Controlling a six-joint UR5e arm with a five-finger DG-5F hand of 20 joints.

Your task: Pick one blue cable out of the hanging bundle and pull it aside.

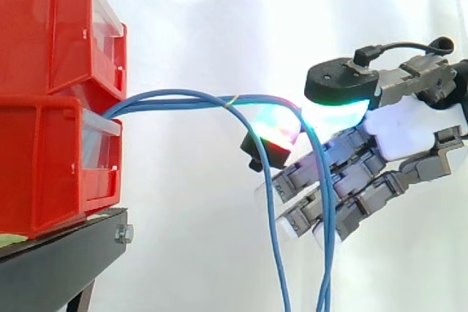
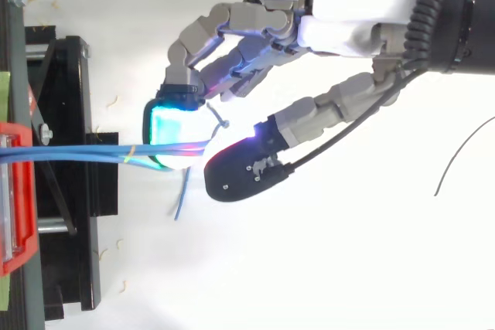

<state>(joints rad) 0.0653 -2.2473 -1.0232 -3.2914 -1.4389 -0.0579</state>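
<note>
My hand (image 1: pixel 409 133) is clamped on blue cable (image 1: pixel 328 202), between the thumb and one glowing pad (image 2: pixel 172 130), well right of the red bins (image 1: pixel 51 107). The bundle (image 1: pixel 168 98) runs from between the bins rightward into this pinch, then hangs down on the near side of the curled fingers. One strand drops just left of the pinch. I cannot tell if only one cable is held. For a good pull I would hold the pinch firm, move slowly to the right, and watch that the other strands fall free.
</note>
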